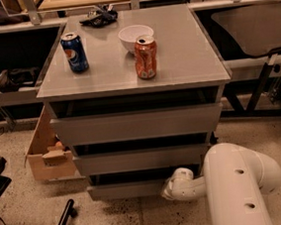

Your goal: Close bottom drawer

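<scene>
The bottom drawer (125, 189) is the lowest, narrowest grey front of the cabinet, low near the floor. It stands out a little, with a dark gap above it. My white arm (237, 185) reaches in from the lower right. My gripper (168, 189) is at the right end of the bottom drawer's front, its wrist against it. The fingers are hidden behind the wrist.
The cabinet top (184, 55) carries a blue soda can (74, 52), an orange soda can (145, 57), a white bowl (135, 36) and a dark object (99, 16). A cardboard box (47, 153) sits left of the cabinet. A black stand (62, 224) lies on the floor at lower left.
</scene>
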`<act>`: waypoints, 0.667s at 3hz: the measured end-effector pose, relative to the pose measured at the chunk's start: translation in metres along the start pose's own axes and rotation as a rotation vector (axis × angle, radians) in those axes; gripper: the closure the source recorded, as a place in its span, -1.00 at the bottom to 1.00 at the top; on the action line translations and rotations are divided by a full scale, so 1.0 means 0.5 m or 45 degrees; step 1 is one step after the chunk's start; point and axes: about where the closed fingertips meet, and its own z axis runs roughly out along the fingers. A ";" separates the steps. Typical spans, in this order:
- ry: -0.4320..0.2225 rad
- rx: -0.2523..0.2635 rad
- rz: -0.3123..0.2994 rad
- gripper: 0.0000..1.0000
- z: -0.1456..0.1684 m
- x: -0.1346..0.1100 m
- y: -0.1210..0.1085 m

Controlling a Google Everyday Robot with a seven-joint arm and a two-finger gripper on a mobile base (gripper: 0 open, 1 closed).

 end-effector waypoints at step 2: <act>0.000 0.000 0.000 -0.75 0.000 0.000 0.000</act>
